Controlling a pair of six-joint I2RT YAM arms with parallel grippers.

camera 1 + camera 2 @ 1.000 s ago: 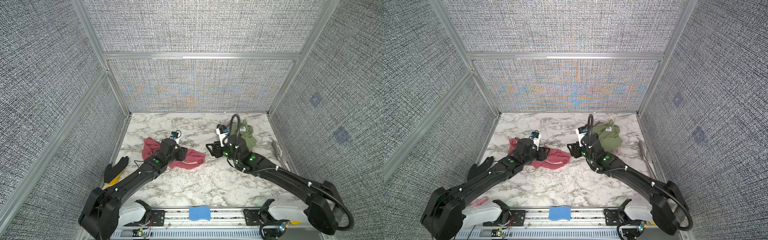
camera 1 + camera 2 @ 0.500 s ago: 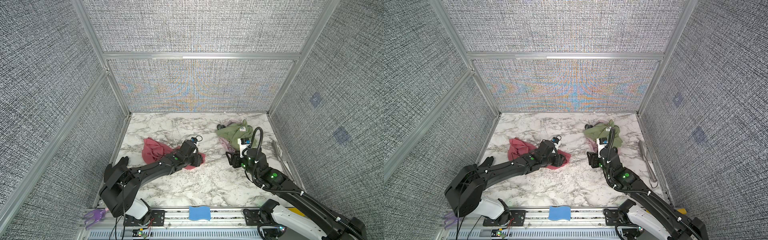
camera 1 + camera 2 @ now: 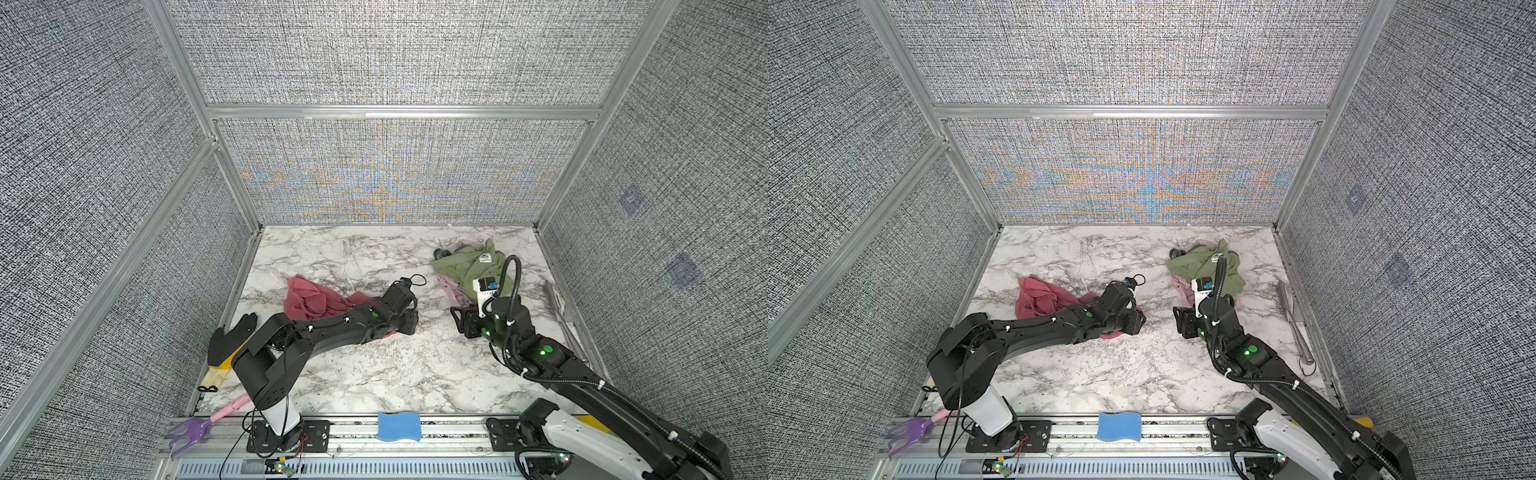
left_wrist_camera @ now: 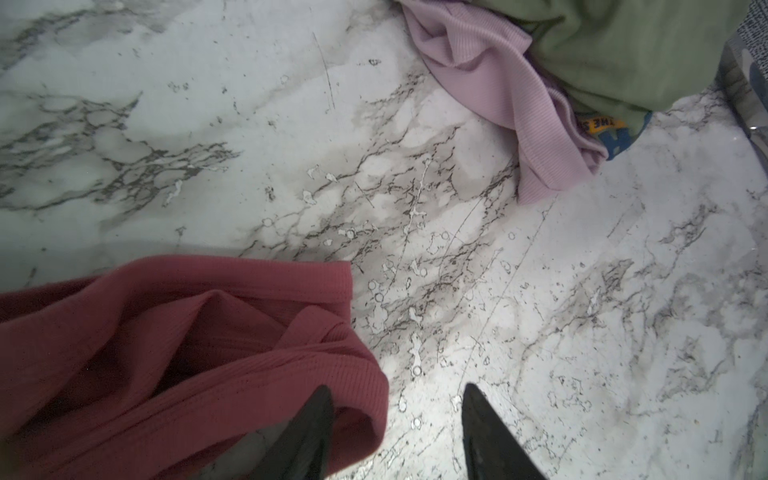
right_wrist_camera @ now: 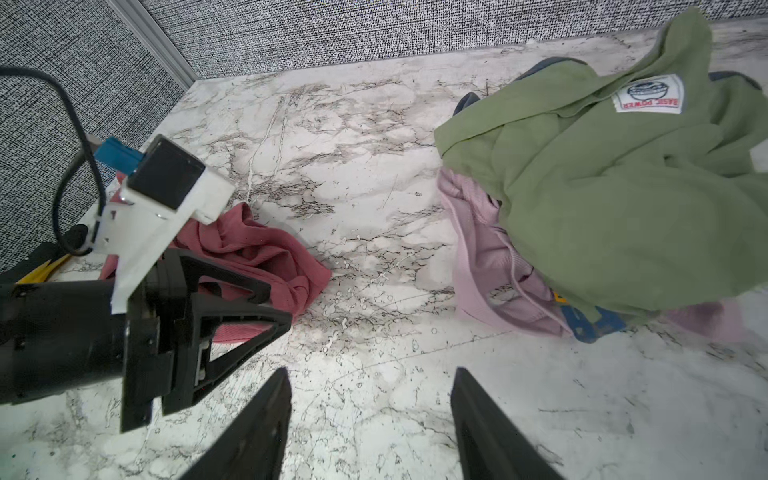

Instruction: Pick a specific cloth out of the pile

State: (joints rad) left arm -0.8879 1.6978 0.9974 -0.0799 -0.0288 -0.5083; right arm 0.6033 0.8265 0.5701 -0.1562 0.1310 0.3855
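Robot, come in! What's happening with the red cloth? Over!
Left gripper open at edge of dusty rose-red ribbed cloth, not gripping. Right gripper open over marble table. Cloth lies apart from olive-green and pink clothes pile. Nothing blocking.

One rose-red cloth point(image 3: 305, 297), one pile point(image 3: 457, 270) holding one olive-green garment point(image 5: 602, 199) and one pale pink cloth point(image 4: 498, 91), one blue sponge point(image 3: 399, 427)

The crumpled rose-red cloth point(image 3: 307, 299) lies left of centre, well apart from the green-and-pink pile point(image 3: 465, 266) at back right.

"BASIC POWER" is read, upside down, on the white label point(image 5: 648, 93) of the green garment point(image 5: 623, 208) beyond the right hand point(image 5: 372, 372). "THE S" is made out on a yellow strip point(image 4: 598, 123) beyond the left hand point(image 4: 395, 390).
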